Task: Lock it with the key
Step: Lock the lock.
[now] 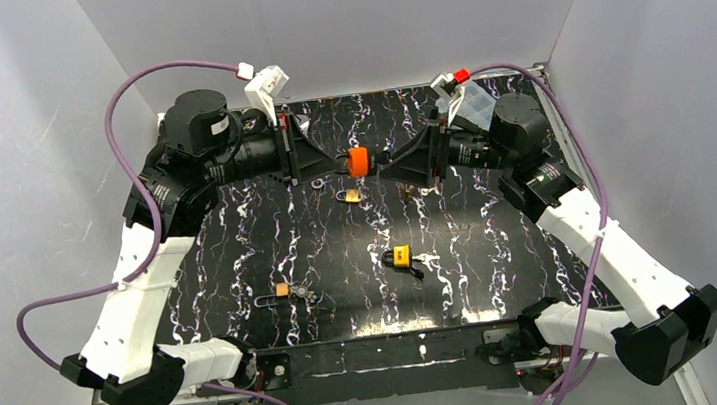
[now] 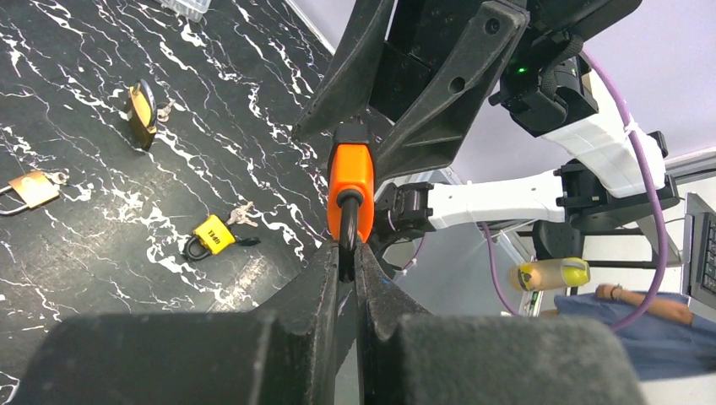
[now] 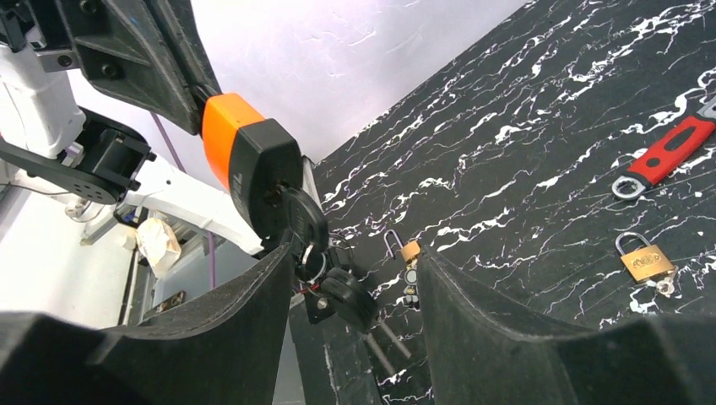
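Padlock is held in the air above the far middle of the table, between both arms. Left tool is clamped on the black shackle. Right tool has its jaws wide apart and grips nothing.

Key relation: the padlock's long axis runs roughly level from one tool to the other. The shackle end faces the left tool and the keyhole end faces the right tool. The key sits in the keyhole with its head pointing straight at the right tool. It lies inside the gap but off-centre, close to one finger. A spare key dangles below it on the ring.

The right arm is the one placed for the key. It likely needs to centre, pinch the head and twist about that axis while the left braces. Risk: the finger may nudge the key sideways. Can't tell if the shackle is seated.

Other padlocks lie loose on the table, and a wrench. No container is seen holding anything.
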